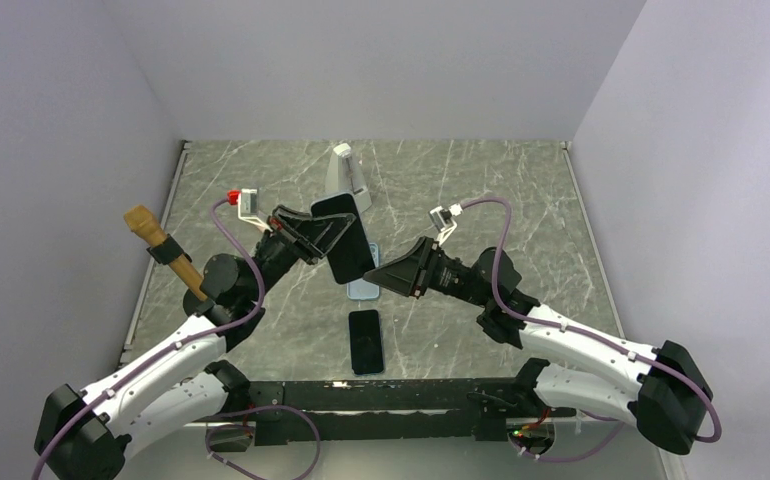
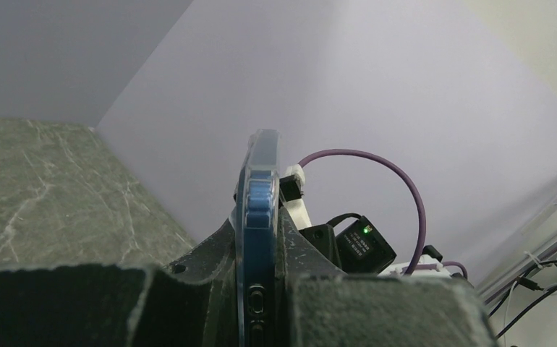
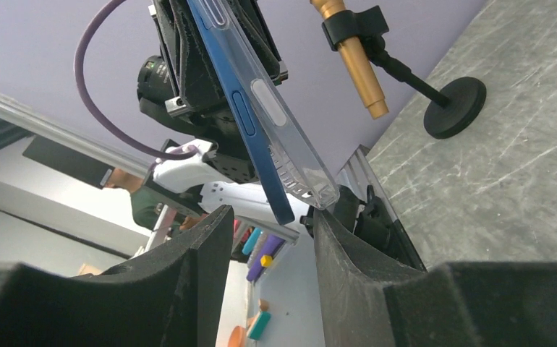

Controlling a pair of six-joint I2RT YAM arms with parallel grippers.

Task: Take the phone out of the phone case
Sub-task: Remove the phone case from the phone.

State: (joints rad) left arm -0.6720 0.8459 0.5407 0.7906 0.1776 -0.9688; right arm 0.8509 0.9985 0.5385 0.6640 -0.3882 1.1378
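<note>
My left gripper [image 1: 317, 236] is shut on a blue phone [image 1: 341, 238] in a clear case and holds it tilted above the middle of the table. In the left wrist view the phone [image 2: 260, 231] stands edge-on between the pads, with the clear case [image 2: 265, 152] around it. In the right wrist view the case [image 3: 297, 163] stands a little off the phone [image 3: 241, 112] at the lower corner. My right gripper [image 1: 381, 272] is open, and its fingers [image 3: 189, 267] flank that lower corner from just below without touching it.
A black phone [image 1: 365, 340] lies flat on the table near the arm bases. A light blue flat object [image 1: 361, 291] lies partly hidden under the grippers. A white stand [image 1: 346, 172] is behind them. A brass-coloured tool on a black stand [image 1: 156, 238] is at the left edge.
</note>
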